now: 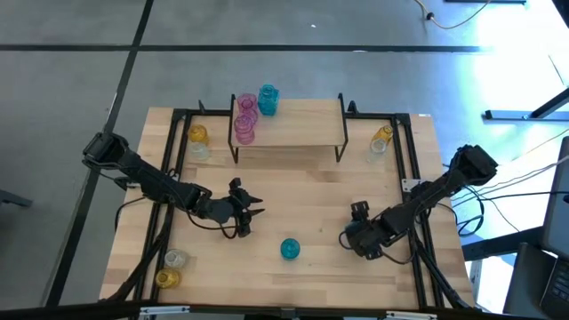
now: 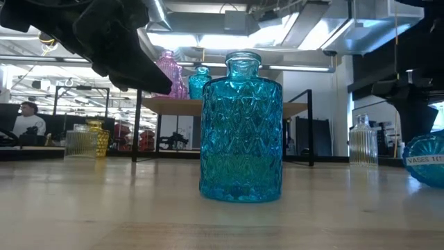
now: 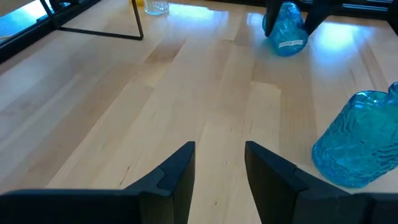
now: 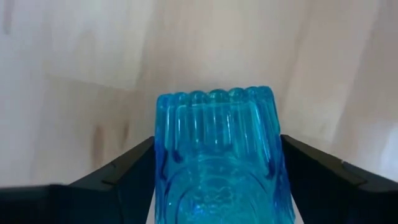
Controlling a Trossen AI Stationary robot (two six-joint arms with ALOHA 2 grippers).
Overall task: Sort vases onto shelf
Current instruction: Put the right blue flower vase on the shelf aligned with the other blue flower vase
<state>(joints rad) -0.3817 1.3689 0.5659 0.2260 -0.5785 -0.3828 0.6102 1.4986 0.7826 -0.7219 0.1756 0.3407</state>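
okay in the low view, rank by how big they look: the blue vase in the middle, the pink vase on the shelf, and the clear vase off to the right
1. Blue vase, by far the largest, though it stands nearest the camera.
2. Pink vase and clear vase look about alike; both are far back, the pink one partly hidden, so I won't rank them.

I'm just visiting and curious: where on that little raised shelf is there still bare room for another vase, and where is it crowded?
The shelf is bare across its middle and right, up to its right-hand legs. Its left end is crowded: two pink vases and a teal vase cluster there. The right hand holds a blue vase; the left hand is empty.
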